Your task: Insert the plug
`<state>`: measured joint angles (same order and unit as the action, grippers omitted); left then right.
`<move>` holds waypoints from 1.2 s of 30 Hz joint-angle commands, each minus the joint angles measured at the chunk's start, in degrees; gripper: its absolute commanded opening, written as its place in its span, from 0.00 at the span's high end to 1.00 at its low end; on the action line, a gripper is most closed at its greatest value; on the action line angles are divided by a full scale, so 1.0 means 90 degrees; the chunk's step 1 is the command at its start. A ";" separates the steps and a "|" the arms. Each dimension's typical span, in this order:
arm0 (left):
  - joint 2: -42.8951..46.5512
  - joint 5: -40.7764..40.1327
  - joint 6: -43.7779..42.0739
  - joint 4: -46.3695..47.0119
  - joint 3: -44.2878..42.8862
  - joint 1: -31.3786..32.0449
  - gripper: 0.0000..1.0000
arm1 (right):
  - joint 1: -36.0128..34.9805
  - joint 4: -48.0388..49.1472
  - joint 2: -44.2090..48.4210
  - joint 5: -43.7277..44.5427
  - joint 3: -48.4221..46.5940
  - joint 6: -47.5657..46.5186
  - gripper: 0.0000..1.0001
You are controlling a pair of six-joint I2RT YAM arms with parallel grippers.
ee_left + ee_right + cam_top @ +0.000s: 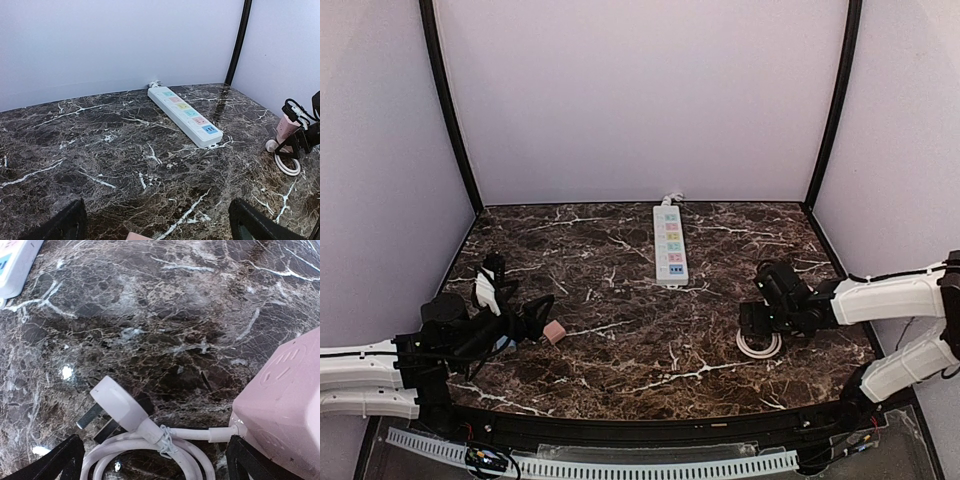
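The white power strip (670, 243) with coloured sockets lies at the back centre, also in the left wrist view (185, 110). A white plug (117, 405) with bare metal prongs lies on the marble, its coiled cable (150, 452) running to a pink cube adapter (280, 405). My right gripper (152, 450) hangs open right over the coil (758, 345), one finger on each side, holding nothing. My left gripper (542, 318) is open at the left, with a small pink block (554, 332) just in front of it, its edge (140, 236) showing between the fingers.
Dark marble tabletop (640, 360) inside pale walls with black corner posts (450, 110). From the left wrist, the right gripper (300, 135) shows at the far right over the pink adapter (285, 127) and white cable (287, 164).
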<state>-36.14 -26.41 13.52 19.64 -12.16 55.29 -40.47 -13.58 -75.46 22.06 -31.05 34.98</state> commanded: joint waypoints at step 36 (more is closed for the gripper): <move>-0.0066 -0.0033 -0.0008 -0.0052 0.0043 -0.0018 0.00 | -0.0963 -0.0891 -0.4977 0.0856 -0.6541 0.0467 0.01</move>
<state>-37.41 -26.44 13.52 19.68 -12.16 55.29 -49.01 -13.98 -114.19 25.43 -82.96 35.86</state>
